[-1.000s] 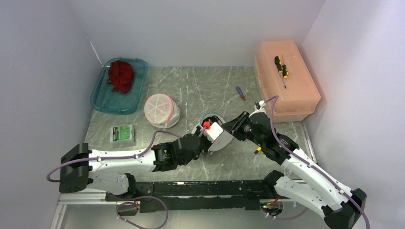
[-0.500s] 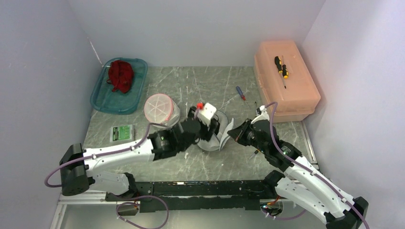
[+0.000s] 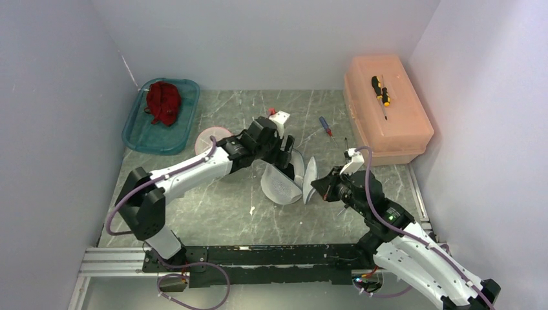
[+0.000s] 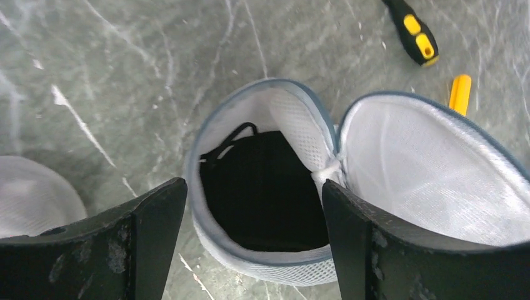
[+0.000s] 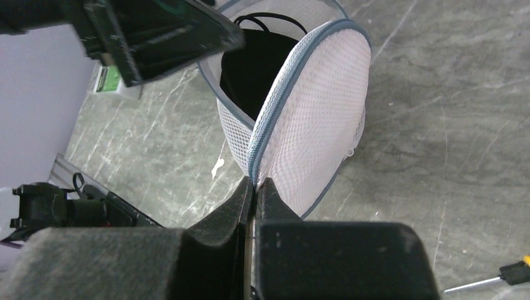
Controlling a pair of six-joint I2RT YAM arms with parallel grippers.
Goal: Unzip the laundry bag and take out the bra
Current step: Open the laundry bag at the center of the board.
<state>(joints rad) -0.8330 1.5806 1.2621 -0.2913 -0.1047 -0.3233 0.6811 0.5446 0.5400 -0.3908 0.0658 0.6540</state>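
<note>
Centrally on worktop: mesh laundry bag, unzipped, lid flap upright; black bra inside; right fingers pinched on flap's grey rim; left fingers spread wide above the opening, holding nothing.

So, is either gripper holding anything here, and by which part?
The right gripper is shut on the laundry bag, pinching the grey zipper rim of its open flap. The left gripper hangs open over the bag, holding nothing.
</note>
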